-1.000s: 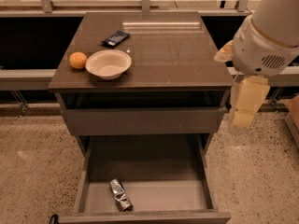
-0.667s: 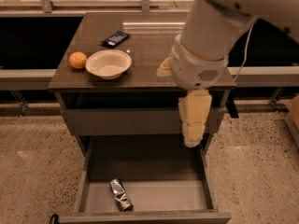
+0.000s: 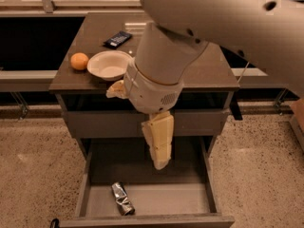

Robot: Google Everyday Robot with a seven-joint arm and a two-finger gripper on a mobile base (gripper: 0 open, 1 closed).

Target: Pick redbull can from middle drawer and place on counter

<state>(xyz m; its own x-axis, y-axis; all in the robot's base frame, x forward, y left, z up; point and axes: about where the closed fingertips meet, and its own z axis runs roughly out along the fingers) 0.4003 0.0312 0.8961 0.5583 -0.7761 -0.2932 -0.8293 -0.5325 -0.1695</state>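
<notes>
The redbull can (image 3: 122, 198) lies on its side on the grey floor of the open middle drawer (image 3: 171, 201), near the front left. My gripper (image 3: 160, 162) hangs pointing down from the big white arm, over the back middle of the drawer, above and to the right of the can and apart from it. It holds nothing that I can see. The dark brown counter (image 3: 204, 68) tops the cabinet, and the arm hides its middle.
On the counter's left stand a white bowl (image 3: 110, 64), an orange (image 3: 79, 61) and a flat dark packet (image 3: 118, 39). The upper drawer (image 3: 104, 122) is shut. Speckled floor lies on both sides of the cabinet. Low shelving runs behind it.
The arm has swung from the cabinet's right side leftward to its middle. The gripper has come down in front of the upper drawer, over the open drawer. The can has not moved.
</notes>
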